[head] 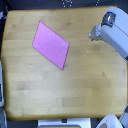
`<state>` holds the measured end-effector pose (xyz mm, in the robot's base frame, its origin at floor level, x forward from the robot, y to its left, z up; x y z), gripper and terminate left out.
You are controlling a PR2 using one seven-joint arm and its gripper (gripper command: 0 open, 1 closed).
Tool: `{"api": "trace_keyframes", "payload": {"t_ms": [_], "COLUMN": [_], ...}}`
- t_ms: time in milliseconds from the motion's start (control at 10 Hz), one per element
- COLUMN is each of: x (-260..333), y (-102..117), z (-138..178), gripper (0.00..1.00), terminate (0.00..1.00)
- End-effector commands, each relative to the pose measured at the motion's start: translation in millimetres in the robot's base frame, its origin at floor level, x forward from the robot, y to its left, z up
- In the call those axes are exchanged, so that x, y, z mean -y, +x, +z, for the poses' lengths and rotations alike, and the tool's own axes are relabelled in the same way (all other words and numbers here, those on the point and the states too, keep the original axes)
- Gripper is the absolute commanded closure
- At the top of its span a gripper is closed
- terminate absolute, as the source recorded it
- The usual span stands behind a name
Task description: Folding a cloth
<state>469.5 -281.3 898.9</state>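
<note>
The cloth (51, 44) is a flat pink-magenta sheet lying spread out on the wooden tabletop (75, 85), toward the exterior view's upper left, turned at an angle with one corner pointing down. The robot arm (111, 31) is a grey-white body entering from the exterior view's upper right, well apart from the cloth. Its end (94, 34) points toward the exterior view's left, above the table. The fingers are too blurred to make out, so I cannot tell whether the gripper is open or shut. Nothing is seen held.
The table's edges run near all four sides of the view. White robot parts (107, 122) show at the bottom right, and a pale object (2, 90) sits at the left edge.
</note>
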Motion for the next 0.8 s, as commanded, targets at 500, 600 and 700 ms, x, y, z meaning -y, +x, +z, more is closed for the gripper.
{"api": "trace_keyframes", "payload": {"t_ms": [500,600,700], "x": [-66,-78,-92], "y": [0,-3,-7], "z": [-25,-31,-37], "gripper": [0.00,0.00,0.00], "terminate": [0.00,0.00,0.00]}}
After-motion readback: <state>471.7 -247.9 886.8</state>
